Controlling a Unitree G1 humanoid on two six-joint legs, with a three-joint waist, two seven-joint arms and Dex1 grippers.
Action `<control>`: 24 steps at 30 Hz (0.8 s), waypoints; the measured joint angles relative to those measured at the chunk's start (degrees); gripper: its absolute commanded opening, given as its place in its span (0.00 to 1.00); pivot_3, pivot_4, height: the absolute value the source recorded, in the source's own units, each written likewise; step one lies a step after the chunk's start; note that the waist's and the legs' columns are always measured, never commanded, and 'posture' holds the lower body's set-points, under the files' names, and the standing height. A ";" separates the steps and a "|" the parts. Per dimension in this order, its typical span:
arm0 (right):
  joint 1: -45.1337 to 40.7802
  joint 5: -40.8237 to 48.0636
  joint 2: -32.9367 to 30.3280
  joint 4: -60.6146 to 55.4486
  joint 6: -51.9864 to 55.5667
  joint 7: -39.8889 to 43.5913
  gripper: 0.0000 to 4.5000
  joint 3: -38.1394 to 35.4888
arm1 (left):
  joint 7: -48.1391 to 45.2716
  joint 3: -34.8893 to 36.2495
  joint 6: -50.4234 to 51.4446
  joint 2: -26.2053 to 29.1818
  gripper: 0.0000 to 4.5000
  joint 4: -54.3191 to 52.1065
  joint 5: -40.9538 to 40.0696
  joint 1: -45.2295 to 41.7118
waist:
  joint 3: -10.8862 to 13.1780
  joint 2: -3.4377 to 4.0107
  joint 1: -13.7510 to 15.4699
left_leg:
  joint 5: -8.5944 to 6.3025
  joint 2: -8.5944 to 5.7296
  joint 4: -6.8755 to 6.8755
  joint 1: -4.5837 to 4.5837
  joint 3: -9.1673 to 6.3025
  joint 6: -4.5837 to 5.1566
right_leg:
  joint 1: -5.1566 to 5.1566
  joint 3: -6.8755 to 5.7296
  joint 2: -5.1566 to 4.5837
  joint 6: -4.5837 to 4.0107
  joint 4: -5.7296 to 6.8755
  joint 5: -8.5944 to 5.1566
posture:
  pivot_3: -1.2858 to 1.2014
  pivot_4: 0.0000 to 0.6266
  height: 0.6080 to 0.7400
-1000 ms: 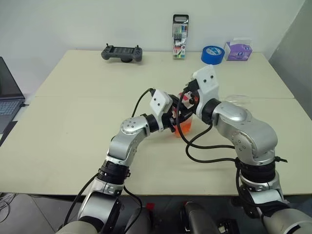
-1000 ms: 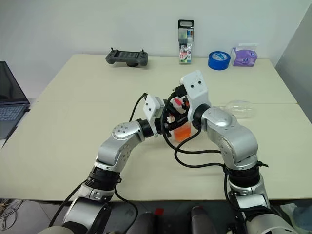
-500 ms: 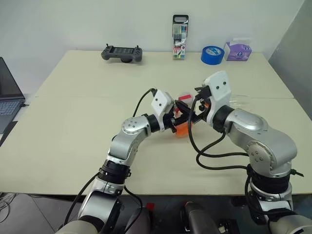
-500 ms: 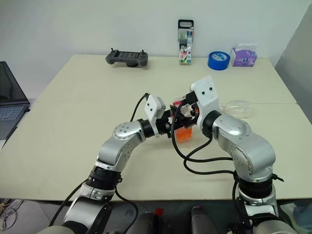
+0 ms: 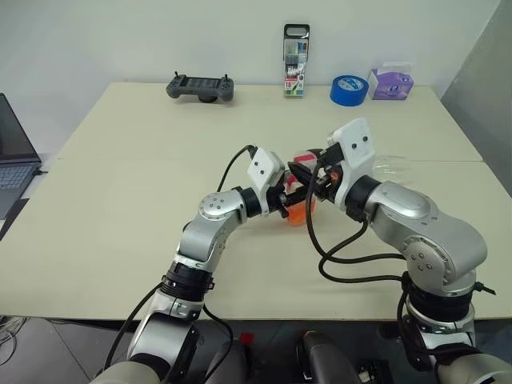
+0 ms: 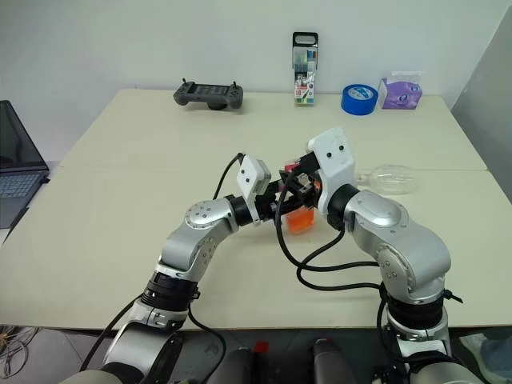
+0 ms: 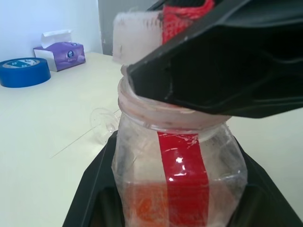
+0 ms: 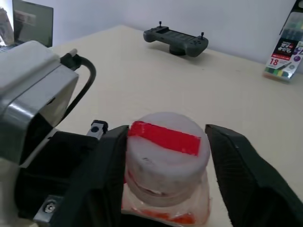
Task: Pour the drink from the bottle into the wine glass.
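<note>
Orange drink (image 7: 156, 208) sat low in the bottle (image 7: 177, 165), which stood on the table (image 5: 144, 184) roughly mid-way across, pinched around its body by the left gripper (image 5: 286, 198), jaws clamped tight on it. The right gripper (image 8: 165, 189) had its two fingers on either side of the red-and-white cap (image 8: 163, 142); one finger looked to be against it and the other had a small gap, so it wasn't a full grab yet. Cap was on, so no pouring for now.

The wine glass (image 6: 390, 179) was lying on its side off to the robot's right, well apart from the bottle. That's the big catch imo: pouring into a tipped glass just spills, so it'd need standing up first. Also, a lopsided pinch on the cap could slip, or twisting could spin the bottle in the left grip and slosh the drink out.
</note>
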 measured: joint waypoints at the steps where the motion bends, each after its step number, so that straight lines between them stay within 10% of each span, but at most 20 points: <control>1: -0.01 0.25 -0.07 -0.28 0.31 -0.04 0.40 -0.16 | -0.08 0.00 -0.12 0.00 0.41 -0.01 0.00 0.00 | 0.00 0.00 0.00 | 0.00 0.00 0.00 0.00 0.00 0.00 | 0.00 0.00 0.00 0.00 0.00 0.00 | 0.52 0.24 1.00; 11: -2.15 4.88 -6.87 -1.59 1.71 5.32 0.40 -1.66 | -1.33 -0.52 -1.16 -0.22 0.41 -1.11 -0.04 -0.01 | 0.00 0.00 0.01 | 0.00 -0.01 0.00 0.00 0.01 0.01 | 0.00 0.00 0.00 0.00 -0.01 0.00 | 0.52 0.24 1.00; 24: 0.68 19.32 1.08 -2.06 0.05 1.41 0.38 -16.36 | -0.29 0.02 -0.79 0.47 0.41 0.13 0.16 0.16 | -0.01 0.00 0.05 | 0.02 -0.01 0.02 0.00 0.02 0.04 | 0.02 0.01 0.01 0.00 0.01 0.01 | 0.52 0.24 1.00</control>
